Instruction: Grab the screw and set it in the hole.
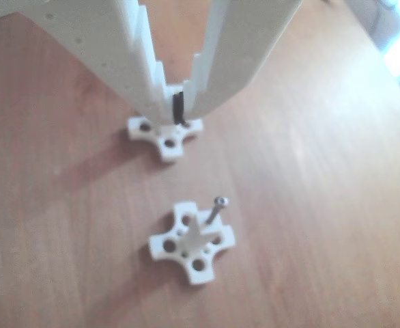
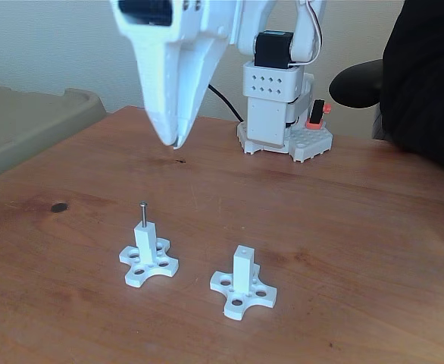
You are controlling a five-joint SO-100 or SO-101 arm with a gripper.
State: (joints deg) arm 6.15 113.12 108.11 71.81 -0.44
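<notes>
Hobby desk, wooden table [image 2: 373,250], black office chair [image 2: 358,82]

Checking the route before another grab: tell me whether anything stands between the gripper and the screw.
Nothing visible does. In the fixed view the gripper hangs above the table, fingers together, and the screw stands upright in the hole of the left post, with open air between them. The second post stands off to the right.

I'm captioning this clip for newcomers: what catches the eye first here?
The big white gripper hangs over the wooden table, empty, fingertips nearly together. In the fixed view, two white posts stand in front: the left post has the screw standing in its hole, the right post has none.
</notes>
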